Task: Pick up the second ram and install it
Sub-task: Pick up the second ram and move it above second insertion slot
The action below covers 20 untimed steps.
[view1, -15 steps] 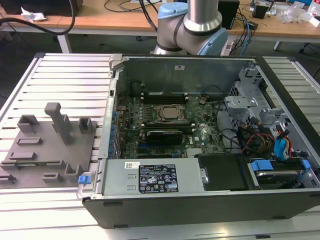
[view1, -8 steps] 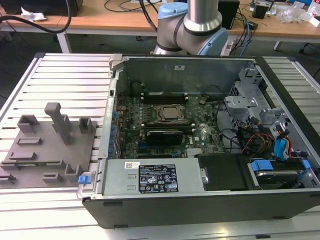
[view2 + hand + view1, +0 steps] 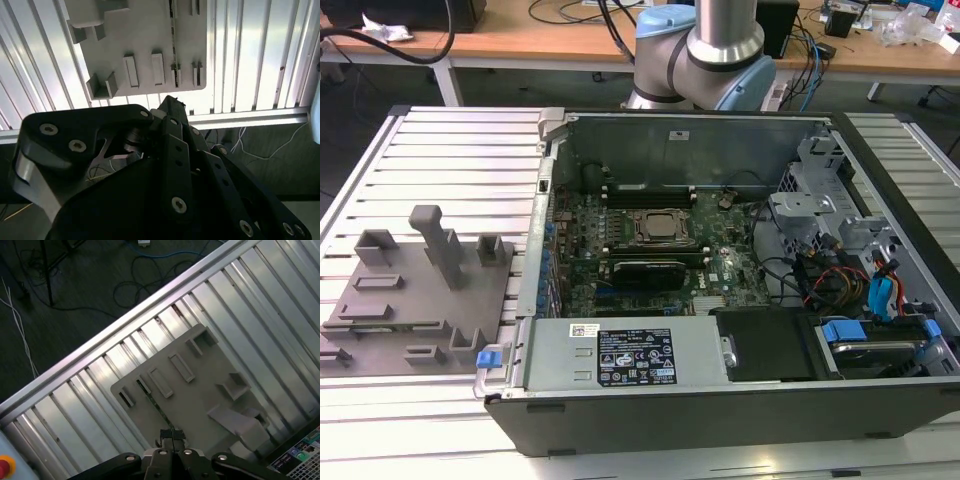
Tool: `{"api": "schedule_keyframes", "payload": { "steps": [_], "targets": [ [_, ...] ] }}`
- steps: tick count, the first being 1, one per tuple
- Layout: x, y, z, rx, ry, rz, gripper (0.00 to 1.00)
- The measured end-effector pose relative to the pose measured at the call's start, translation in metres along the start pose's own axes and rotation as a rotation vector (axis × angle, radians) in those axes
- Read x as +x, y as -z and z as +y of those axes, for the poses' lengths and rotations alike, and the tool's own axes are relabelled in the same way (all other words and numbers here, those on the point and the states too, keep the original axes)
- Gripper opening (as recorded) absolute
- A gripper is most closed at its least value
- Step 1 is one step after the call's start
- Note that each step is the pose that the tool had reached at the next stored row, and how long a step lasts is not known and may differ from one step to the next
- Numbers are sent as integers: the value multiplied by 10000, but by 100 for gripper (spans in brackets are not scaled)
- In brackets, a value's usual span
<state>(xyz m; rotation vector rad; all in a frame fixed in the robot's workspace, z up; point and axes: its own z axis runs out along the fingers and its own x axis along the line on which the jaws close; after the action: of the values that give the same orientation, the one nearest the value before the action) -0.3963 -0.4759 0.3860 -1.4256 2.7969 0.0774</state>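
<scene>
The second ram (image 3: 156, 407) is a thin green stick standing on edge in a slot of the grey fixture plate (image 3: 200, 385). In the second wrist view the second ram (image 3: 173, 35) runs along the same fixture plate (image 3: 145, 30). My gripper (image 3: 171, 437) hovers well above the plate, its fingertips together with nothing between them and roughly over the stick's near end. Its dark body (image 3: 165, 165) hides whatever lies beneath it. The fixture plate (image 3: 420, 300) lies at the exterior view's left, beside the open computer case (image 3: 720, 260).
Inside the case, black socket strips (image 3: 645, 188) flank the processor (image 3: 658, 226). Drive cages and cables (image 3: 860, 270) crowd its right side. Grey blocks and a tall post (image 3: 432, 240) rise from the plate. The robot base (image 3: 700, 50) stands behind the case. The table (image 3: 460, 160) is slotted aluminium.
</scene>
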Motion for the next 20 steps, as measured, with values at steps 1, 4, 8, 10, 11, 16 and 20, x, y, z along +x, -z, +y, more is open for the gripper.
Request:
{"api": "schedule_keyframes", "payload": {
  "steps": [1, 4, 8, 10, 11, 16, 20],
  "targets": [
    [0, 0, 0, -2, 72, 4, 11],
    [0, 0, 0, -7, 277, 12, 11],
    [0, 0, 0, -14, 569, 25, 11],
    [0, 0, 0, -16, 673, 29, 11],
    [0, 0, 0, -18, 744, 32, 11],
    [0, 0, 0, -23, 995, 43, 11],
    [0, 0, 0, -32, 1347, 58, 11]
  ]
}}
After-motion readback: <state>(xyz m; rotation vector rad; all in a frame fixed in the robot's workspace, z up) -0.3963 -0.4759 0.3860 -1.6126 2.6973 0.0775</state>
